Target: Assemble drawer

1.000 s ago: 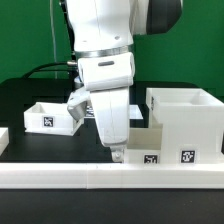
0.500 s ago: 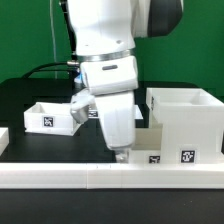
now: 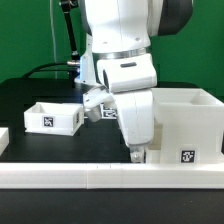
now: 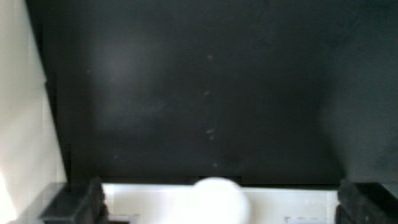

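My gripper (image 3: 138, 153) is low at the front of the black table, just beside the large hollow drawer shell (image 3: 186, 118) on the exterior view's right. In the wrist view my open gripper (image 4: 217, 205) straddles a small white tray (image 4: 160, 197). The tray's round knob (image 4: 215, 193) sits between the two dark fingers (image 4: 75, 204), which stand at the tray's two ends. In the exterior view the shell hides most of this tray. A second tray (image 3: 55, 118) with a square tag stands apart on the exterior view's left.
A long low white rail (image 3: 100, 178) edges the table's front, just before my gripper. A cable runs along the back left of the black table (image 3: 30, 95). A white surface (image 4: 16, 110) runs along one side of the wrist view.
My arm has moved toward the exterior view's right, pushing the small tray into the shell. The other tray and the shell have not moved.
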You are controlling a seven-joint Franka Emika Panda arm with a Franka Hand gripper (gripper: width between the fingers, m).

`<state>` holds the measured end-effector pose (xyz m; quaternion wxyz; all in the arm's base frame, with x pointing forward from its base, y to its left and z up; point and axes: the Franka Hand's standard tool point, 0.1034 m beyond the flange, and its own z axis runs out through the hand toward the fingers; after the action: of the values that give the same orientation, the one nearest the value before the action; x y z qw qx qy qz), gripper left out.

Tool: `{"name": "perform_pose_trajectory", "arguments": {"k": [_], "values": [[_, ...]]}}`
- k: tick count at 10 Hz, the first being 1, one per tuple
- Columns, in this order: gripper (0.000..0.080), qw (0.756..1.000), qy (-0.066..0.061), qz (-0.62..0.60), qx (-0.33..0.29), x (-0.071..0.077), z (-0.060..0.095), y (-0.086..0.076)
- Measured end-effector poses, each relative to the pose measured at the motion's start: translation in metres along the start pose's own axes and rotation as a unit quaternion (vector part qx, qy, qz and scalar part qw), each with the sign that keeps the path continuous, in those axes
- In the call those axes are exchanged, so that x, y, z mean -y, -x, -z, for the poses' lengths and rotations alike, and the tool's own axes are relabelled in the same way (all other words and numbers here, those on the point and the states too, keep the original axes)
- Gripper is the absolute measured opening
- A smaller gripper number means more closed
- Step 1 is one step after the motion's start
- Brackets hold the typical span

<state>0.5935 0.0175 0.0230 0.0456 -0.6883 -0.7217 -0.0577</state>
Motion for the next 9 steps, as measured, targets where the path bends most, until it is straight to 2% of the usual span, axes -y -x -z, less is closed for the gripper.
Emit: {"name": "perform_pose_trajectory", "arguments": {"k": [3, 5, 6, 8, 9], "values": [[0.0649, 1.0, -0.012, -0.005, -0.007, 0.004, -0.007, -0.016], [0.0649, 1.0, -0.014, -0.018, -0.004, 0.003, -0.006, -0.018], [0.0649, 1.0, -0.012, -0.016, -0.003, -0.003, 0.0, -0.012], [0.0649, 1.0, -0.002, -0.009, 0.003, -0.006, 0.01, 0.018], [0.0649, 1.0, 0.011, -0.018, 0.009, -0.003, 0.021, 0.031]]}}
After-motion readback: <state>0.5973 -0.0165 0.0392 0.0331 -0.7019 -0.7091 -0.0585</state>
